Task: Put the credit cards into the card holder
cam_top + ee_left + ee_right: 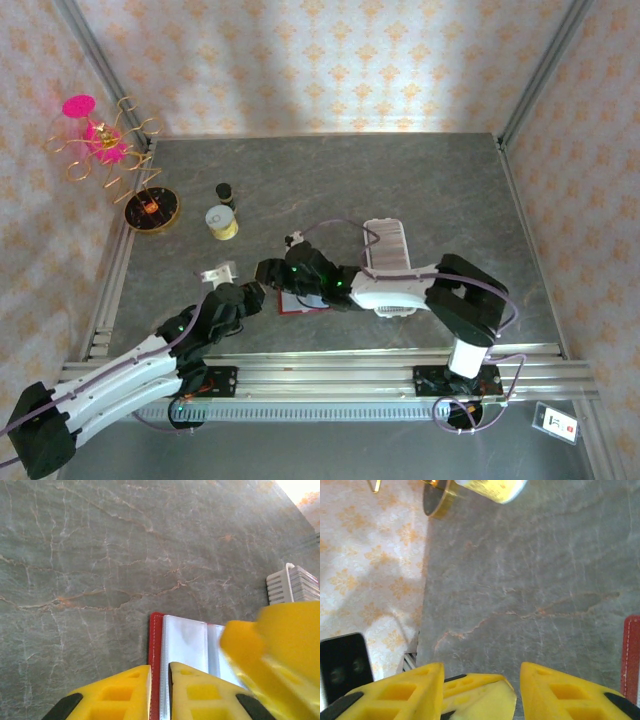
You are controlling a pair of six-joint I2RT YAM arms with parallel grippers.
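Observation:
The card holder lies open on the grey table, mostly under both grippers. Its red edge and clear inner sleeves show in the left wrist view. My left gripper stands over that edge with a narrow gap. The red rim fills the gap, and contact is unclear. My right gripper is open just behind it with no card between its fingers; one finger looms blurred over the sleeves. The holder's red rim sits at the right. The patterned wall shows to the left.
A white slotted rack sits right of the holder. A gold tin, a small black bottle and a wire jewellery stand on a round base occupy the back left. Aluminium rails line the front.

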